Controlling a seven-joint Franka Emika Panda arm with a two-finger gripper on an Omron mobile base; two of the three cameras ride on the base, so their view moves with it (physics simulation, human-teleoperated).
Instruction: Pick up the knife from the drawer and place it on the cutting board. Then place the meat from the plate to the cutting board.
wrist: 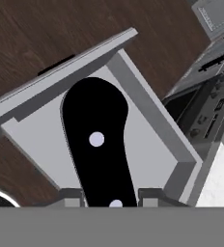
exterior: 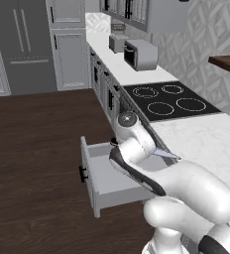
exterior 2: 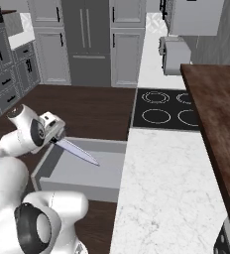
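Note:
My gripper (exterior 2: pixel 55 136) is shut on the black handle of the knife (exterior 2: pixel 80 153), held above the open drawer (exterior 2: pixel 72 176). The silver blade slants down and away from the hand, its tip over the drawer's grey floor. In the hand view the handle (wrist: pixel 97 140) runs up from between my finger tips (wrist: pixel 71 197), with the drawer (wrist: pixel 152 130) behind it. From the left base view the blade tip (exterior: pixel 166 155) pokes out past my arm, above the drawer (exterior: pixel 99 183). The cutting board, the meat and the plate are out of view.
A white marble counter (exterior: pixel 211 144) runs right of the drawer, with a black cooktop (exterior: pixel 169 101) and a toaster oven (exterior: pixel 141 54) further back. A dark wooden top (exterior 2: pixel 221 114) overhangs the counter's right side. Dark wood floor (exterior: pixel 37 149) lies left of the drawer.

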